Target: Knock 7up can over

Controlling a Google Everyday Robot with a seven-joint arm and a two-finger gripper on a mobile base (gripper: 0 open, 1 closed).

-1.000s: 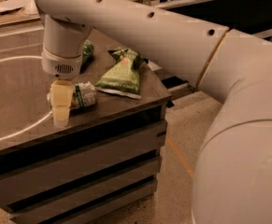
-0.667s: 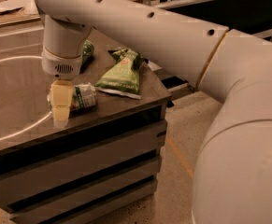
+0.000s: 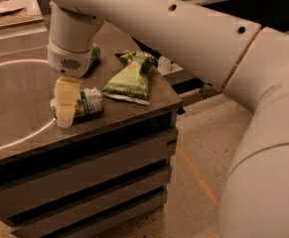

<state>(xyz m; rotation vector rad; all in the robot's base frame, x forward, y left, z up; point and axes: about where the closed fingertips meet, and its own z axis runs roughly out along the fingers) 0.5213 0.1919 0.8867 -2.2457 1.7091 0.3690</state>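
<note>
The 7up can (image 3: 90,102), white-silver with green lettering, lies on its side on the dark table (image 3: 20,98) near the front edge. My gripper (image 3: 64,110) points down at the can's left end and touches or nearly touches it, hiding that end. The pale arm (image 3: 183,29) crosses the top of the view from the right.
A light-green snack bag (image 3: 131,78) lies just right of the can, near the table's right corner. A dark-green can (image 3: 95,53) is mostly hidden behind my wrist. A white curved line (image 3: 15,140) marks the tabletop. The table edge (image 3: 134,120) drops to slatted sides and bare floor (image 3: 203,148).
</note>
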